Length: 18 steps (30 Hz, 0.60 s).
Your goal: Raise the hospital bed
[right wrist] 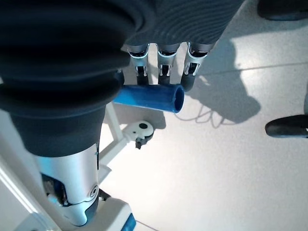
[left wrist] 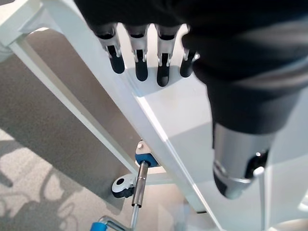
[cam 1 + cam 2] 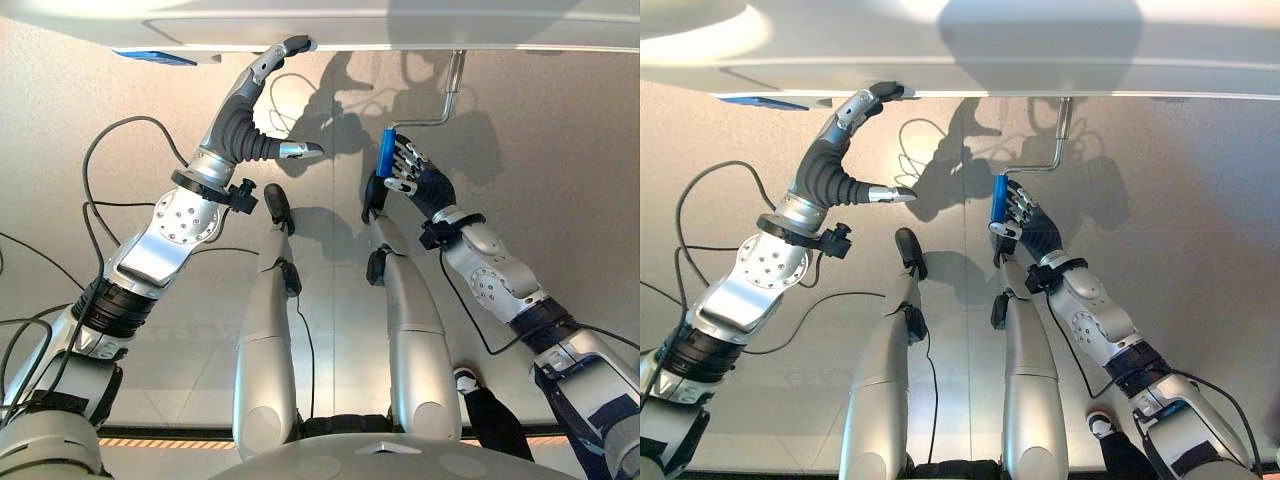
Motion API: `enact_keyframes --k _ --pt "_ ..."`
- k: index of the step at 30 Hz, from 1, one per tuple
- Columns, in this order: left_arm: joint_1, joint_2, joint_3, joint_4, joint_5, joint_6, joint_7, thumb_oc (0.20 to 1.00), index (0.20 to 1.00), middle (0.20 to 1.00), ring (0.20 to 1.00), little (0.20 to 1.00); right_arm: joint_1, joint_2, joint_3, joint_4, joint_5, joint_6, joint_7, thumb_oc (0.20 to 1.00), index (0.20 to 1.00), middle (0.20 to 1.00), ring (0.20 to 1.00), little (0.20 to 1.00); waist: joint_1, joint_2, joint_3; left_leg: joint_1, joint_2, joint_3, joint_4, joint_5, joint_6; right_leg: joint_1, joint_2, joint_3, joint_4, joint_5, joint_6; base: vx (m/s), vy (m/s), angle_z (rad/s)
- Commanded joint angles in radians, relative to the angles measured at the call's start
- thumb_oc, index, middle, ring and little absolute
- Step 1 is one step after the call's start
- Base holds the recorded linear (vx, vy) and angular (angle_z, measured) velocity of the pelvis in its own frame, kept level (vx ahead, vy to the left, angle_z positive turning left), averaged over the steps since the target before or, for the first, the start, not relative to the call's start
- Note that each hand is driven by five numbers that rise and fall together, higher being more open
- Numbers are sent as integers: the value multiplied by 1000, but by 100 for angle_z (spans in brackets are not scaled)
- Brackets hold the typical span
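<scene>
The white hospital bed's end (image 3: 420,28) runs along the top of the left eye view. A metal crank (image 3: 454,82) hangs from it and bends to a blue grip (image 3: 386,152). My right hand (image 3: 424,182) is beside the grip with its fingers open. The right wrist view has the grip (image 1: 156,97) passing under those fingers (image 1: 164,72). My left hand (image 3: 240,120) reaches up to the bed's edge, fingers straight and resting on it, thumb sticking out sideways. In the left wrist view these fingers (image 2: 140,65) lie on the white board (image 2: 168,115).
Under the bed a caster wheel (image 2: 121,186) sits by the crank's shaft (image 2: 140,185) and its blue fitting (image 2: 144,159). A person's dark leg and white shoe (image 3: 466,380) stand at the lower right. A striped tape line (image 3: 150,441) crosses the grey floor.
</scene>
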Motion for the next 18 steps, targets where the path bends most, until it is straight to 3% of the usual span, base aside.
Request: enact_keyframes --k 1,9,18 --pt "1 15 3 -159 13 -53 10 1000 1000 1000 1000 1000 -49 33 76 -82 20 -8 61 1000 1000 1000 1000 1000 18 2 -28 -37 25 7 45 -42 -54 27 -58 32 -56 11 159 0 0 0" --pt "11 1 6 -166 27 -48 23 1000 1000 1000 1000 1000 -78 40 91 -88 46 -6 69 1000 1000 1000 1000 1000 29 7 -28 -36 24 4 39 -39 -52 26 -59 29 -56 8 160 0 0 0" --pt "-24 -63 -7 -158 21 -50 49 1000 1000 1000 1000 1000 -209 147 132 107 58 5 42 1000 1000 1000 1000 1000 46 16 -28 -41 25 -2 41 -41 -51 20 -57 27 -46 1 154 0 0 0"
